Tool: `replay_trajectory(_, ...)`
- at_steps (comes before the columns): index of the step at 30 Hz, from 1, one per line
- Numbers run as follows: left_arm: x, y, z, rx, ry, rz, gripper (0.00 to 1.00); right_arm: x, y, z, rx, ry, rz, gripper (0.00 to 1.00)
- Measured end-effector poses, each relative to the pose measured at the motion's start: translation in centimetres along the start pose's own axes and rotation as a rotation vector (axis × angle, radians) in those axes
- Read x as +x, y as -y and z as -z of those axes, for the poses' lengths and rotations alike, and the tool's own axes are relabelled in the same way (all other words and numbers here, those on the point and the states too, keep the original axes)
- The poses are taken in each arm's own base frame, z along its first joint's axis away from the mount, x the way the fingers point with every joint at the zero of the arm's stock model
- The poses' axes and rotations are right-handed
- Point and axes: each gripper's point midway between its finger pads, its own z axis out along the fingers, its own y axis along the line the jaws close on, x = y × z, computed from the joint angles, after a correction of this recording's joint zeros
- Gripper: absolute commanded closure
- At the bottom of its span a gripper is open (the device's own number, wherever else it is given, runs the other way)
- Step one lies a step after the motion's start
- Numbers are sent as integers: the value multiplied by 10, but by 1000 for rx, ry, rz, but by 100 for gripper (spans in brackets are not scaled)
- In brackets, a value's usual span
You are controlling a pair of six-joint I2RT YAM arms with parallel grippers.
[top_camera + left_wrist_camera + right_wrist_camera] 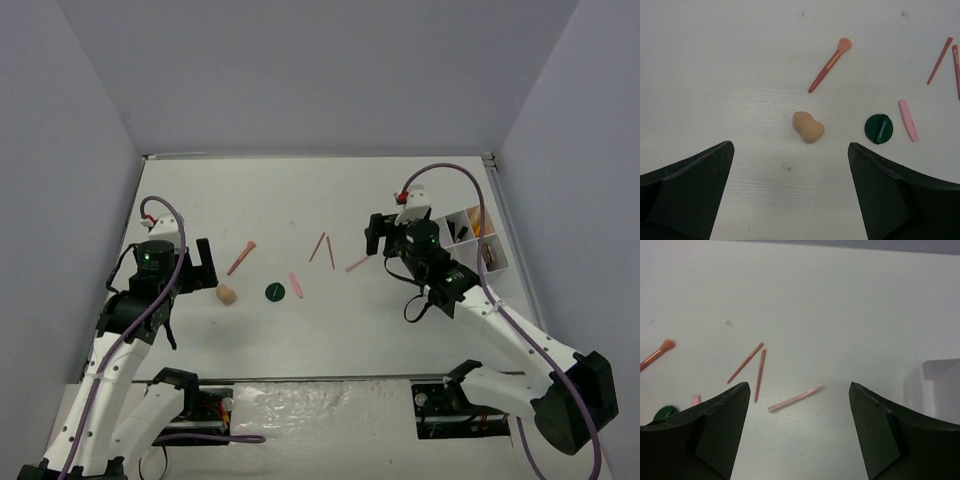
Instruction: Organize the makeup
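The sponge [808,127] is showing beige, the disc [878,129] dark green (a thin paler line crossing it), the stick [908,120] pale pink. The brush [830,65] is wearing orange bristles on a dark-red handle; the pencils [940,60] [956,70] are showing reddish-brown against the white table [715,60].

No words, numbers or brand names can be read anywhere. The dark-green disc [878,129] carries a faint pale mark, too small to make out.
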Motion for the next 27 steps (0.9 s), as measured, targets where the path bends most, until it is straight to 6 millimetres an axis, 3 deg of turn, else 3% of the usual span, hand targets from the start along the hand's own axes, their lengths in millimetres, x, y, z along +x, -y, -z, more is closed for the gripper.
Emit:
replay_trajectory(3, 1, 0, -1, 0, -2, 0, 3, 30, -28, 2, -78, -73, 10, 23)
replay_trajectory(7, 4, -2, -3, -10, -11, -2, 3, 58, -48, 3, -123, -139, 8, 23)
replay_trajectory(14, 4, -4, -5, -28, -15, -4, 3, 91, -90, -2, -201, -202, 29, 26)
replay_trajectory(27, 6, -4, -8, -31, -30, -7, 3, 165, -142, -22, -250, -331, 150, 39)
